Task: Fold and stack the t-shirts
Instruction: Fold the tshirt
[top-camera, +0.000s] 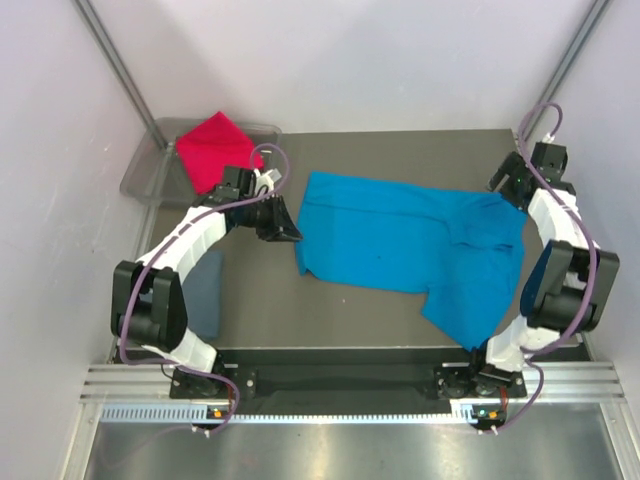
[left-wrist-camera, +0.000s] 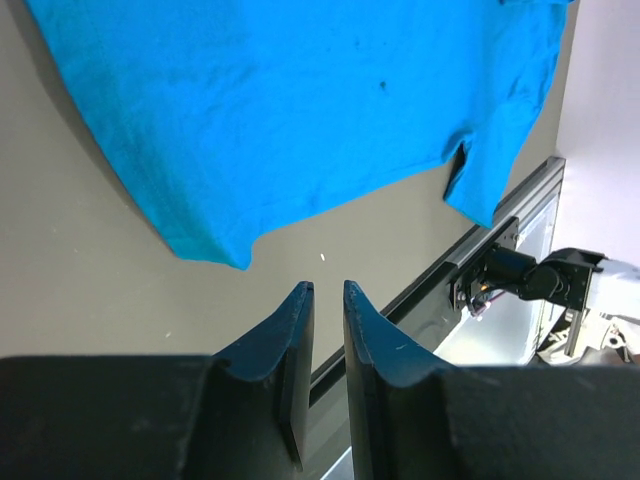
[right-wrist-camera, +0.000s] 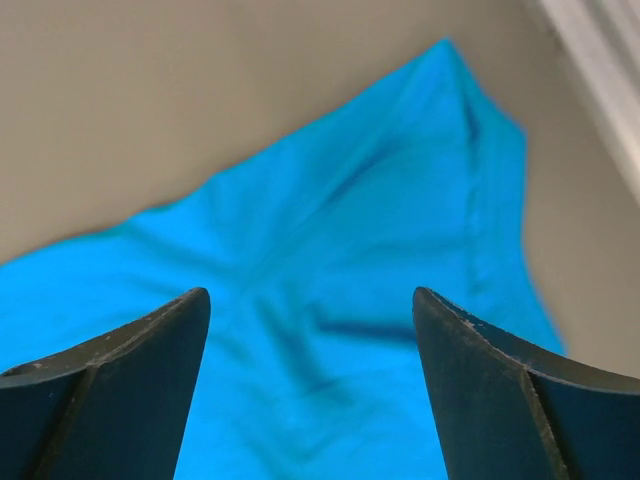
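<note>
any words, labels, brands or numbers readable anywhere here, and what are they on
None can be read in any view.
turquoise t-shirt: plain, no print or tag showing.
red t-shirt: plain, no print showing.
pale strip along the near rail: fine repeating marks, too small to read.

Top view: bright, even, diffuse overhead light. The turquoise t-shirt casts a soft, thin shadow at its edge on the table. Mild sheen on the metal sheet past the table's near edge. Left wrist view: sharp cloth, right-side wall blown out, left gripper underexposed. Right wrist view: soft and blurred, cloth out of focus, right gripper near-black.
</note>
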